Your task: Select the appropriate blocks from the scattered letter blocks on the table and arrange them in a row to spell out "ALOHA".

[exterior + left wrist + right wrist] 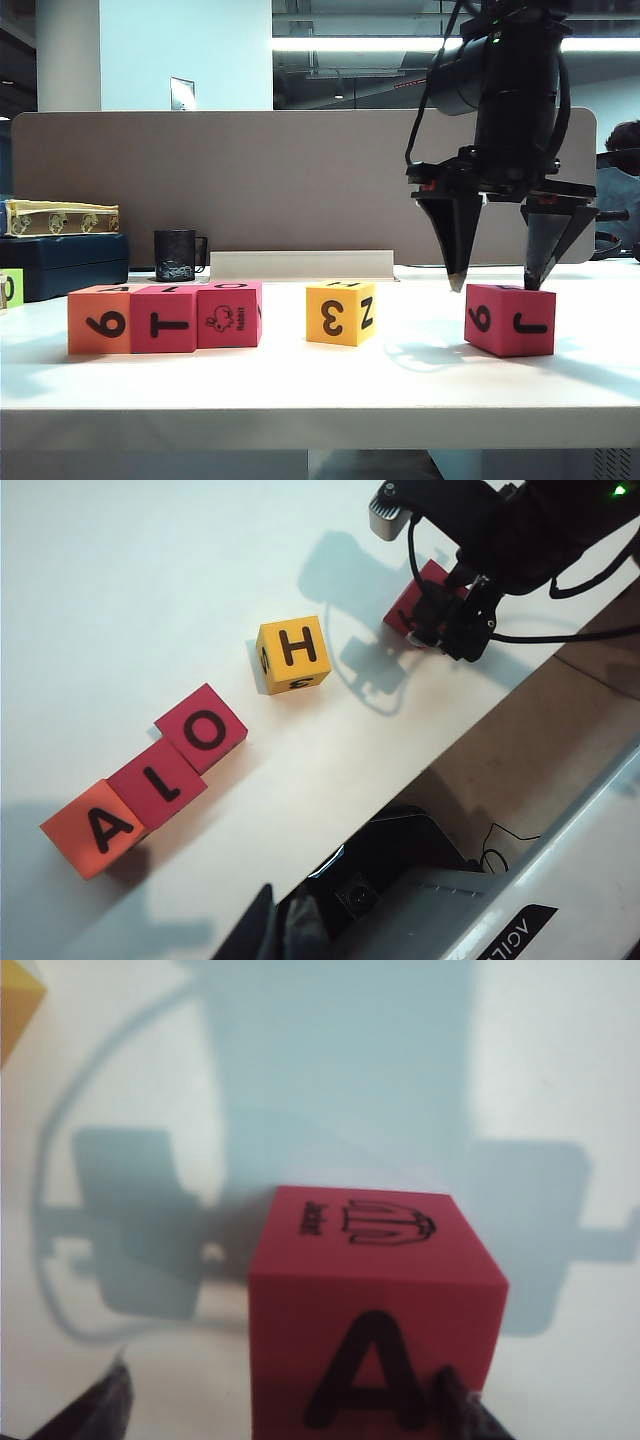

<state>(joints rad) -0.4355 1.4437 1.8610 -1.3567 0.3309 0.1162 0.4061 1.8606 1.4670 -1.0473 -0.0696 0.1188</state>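
Pink-red A block (pixel 375 1310) sits right under my right tool (pixel 497 280), jaws spread wide w/ one tip past its left side, the other over its top, nothing gripped yet. Left tool: clenched, empty afaict. Risk imo: off-center pinch twists it, or it bumps yellow H (pixel 292 655) on the bench (pixel 300 385).

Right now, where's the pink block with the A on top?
In the exterior view the last pink block sits alone on the table's right side, under the open right gripper, apart from the yellow block.

Exterior view faces the table (pixel 300 385) edge-on and low; both wrist views look down, sharing the pink A block (pixel 375 1310).
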